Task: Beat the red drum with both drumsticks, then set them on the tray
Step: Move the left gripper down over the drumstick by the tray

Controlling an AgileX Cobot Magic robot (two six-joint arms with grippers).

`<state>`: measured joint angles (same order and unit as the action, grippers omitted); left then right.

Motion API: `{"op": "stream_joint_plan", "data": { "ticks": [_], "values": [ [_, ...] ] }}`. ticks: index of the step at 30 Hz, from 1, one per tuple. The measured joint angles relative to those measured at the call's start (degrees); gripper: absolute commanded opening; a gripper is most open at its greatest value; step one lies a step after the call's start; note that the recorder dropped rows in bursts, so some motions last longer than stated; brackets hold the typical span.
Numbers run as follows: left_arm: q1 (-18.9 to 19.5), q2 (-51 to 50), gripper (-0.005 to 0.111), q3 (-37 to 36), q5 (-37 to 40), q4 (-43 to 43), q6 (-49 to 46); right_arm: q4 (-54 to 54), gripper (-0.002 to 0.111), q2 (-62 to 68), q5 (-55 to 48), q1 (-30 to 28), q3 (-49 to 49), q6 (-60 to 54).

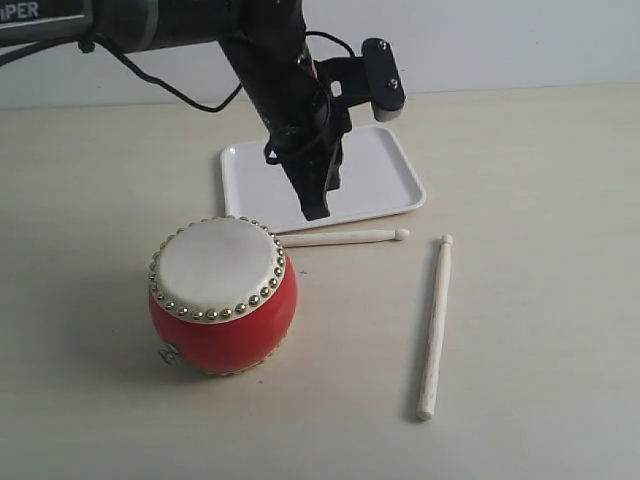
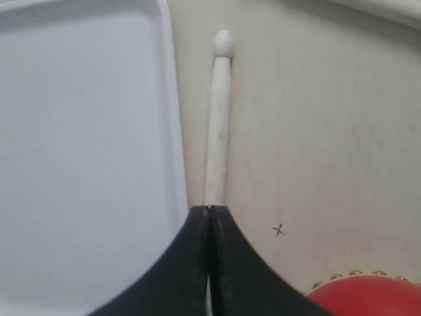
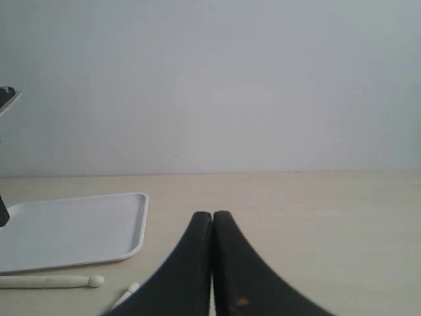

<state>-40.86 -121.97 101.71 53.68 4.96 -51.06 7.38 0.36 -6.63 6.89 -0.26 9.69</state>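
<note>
At the left, a small glossy red barrel drum (image 1: pixel 222 300) with cream skin and gold studs is stood upright on the pale table (image 1: pixel 540 400). Just right of it, the black left claw (image 1: pixel 316 210) is pressed closed and empty. Beneath its tips lies a slim pale wooden drumstick (image 1: pixel 345 238), between the drum and the flat white plastic tray (image 1: pixel 392 178). The second pale wooden drumstick (image 1: pixel 434 330) is laid further right, apart from the tray. The black right claw (image 3: pixel 212 214) is likewise closed and empty, apart from both sticks.

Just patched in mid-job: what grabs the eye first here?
A glossy red barrel drum with cream, gold-studded skin stands front-left on the beige table. Two pale wooden drumsticks lie loose: one between drum and flat white plastic tray, one off to the right. The black left gripper, shut, hangs above the tray's near edge.
</note>
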Motion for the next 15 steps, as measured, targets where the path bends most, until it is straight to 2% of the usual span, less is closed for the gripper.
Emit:
{"op": "stream_joint_plan", "data": {
  "ticks": [7,13,15],
  "values": [
    [-1.19,-3.36,0.002,0.0,-1.4,2.06,-2.61,0.0,0.0,0.0,0.0,0.0,0.0,0.0],
    [-1.62,-5.35,0.027,0.0,-1.84,2.32,-2.96,0.0,0.0,0.0,0.0,0.0,0.0,0.0],
    [-1.62,-5.77,0.031,0.0,-2.05,2.32,-3.2,0.0,0.0,0.0,0.0,0.0,0.0,0.0]
  ]
}}
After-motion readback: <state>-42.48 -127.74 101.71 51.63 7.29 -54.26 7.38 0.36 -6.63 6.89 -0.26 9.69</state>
